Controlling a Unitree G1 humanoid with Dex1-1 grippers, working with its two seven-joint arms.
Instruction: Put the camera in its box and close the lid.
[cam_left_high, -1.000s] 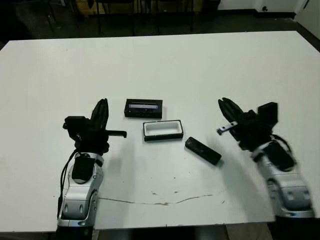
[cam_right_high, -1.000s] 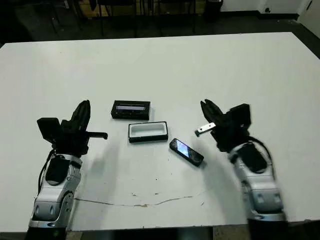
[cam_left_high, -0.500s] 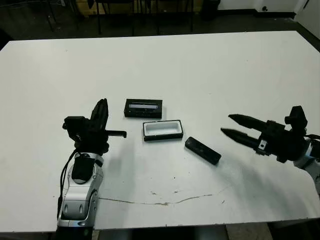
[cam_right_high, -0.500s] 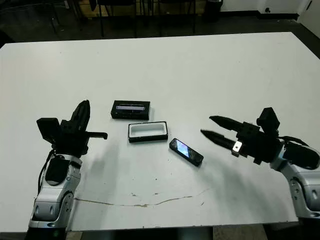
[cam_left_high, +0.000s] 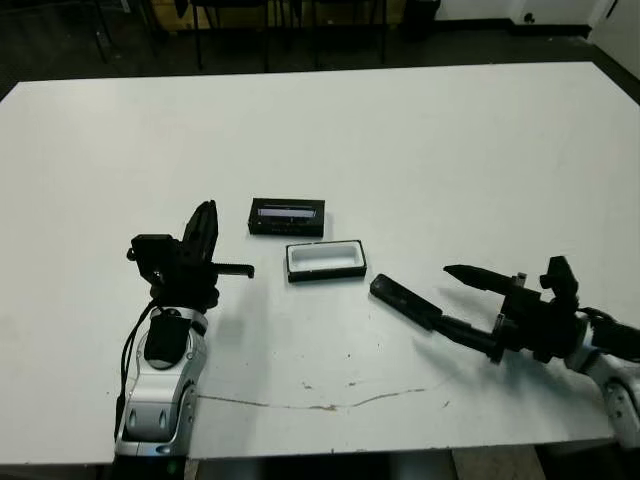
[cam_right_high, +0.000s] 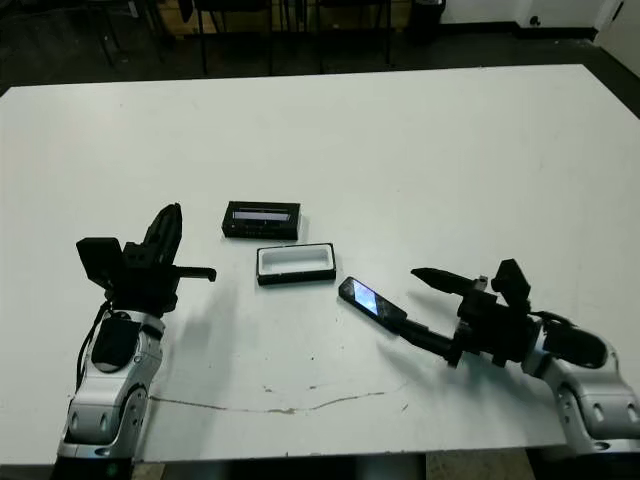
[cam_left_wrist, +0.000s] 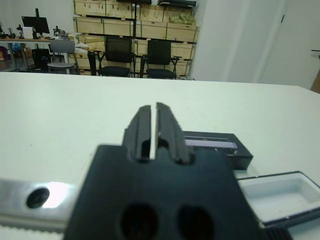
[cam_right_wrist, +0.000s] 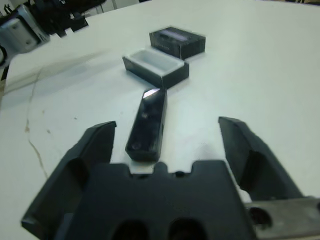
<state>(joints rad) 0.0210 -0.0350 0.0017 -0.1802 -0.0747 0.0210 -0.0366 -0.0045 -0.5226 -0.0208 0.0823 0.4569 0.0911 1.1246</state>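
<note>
The black bar-shaped camera (cam_left_high: 405, 301) lies flat on the white table, just right of the box (cam_left_high: 325, 260), a small white-lined tray with black walls. Behind the box rests the black lid (cam_left_high: 287, 216) with its pale strip. My right gripper (cam_left_high: 443, 296) is open and low over the table, its fingertips just right of the camera's near end; in the right wrist view the camera (cam_right_wrist: 148, 122) lies ahead between the spread fingers. My left gripper (cam_left_high: 206, 217) is shut and empty, left of the lid and box.
A thin dark crack or line (cam_left_high: 330, 405) runs across the table near its front edge. Chairs and shelves stand beyond the far edge.
My right arm has swung down and toward the front edge; its gripper turned more to the left and opened, and its fingers now reach toward the camera. The left arm, camera, box and lid stayed put.
</note>
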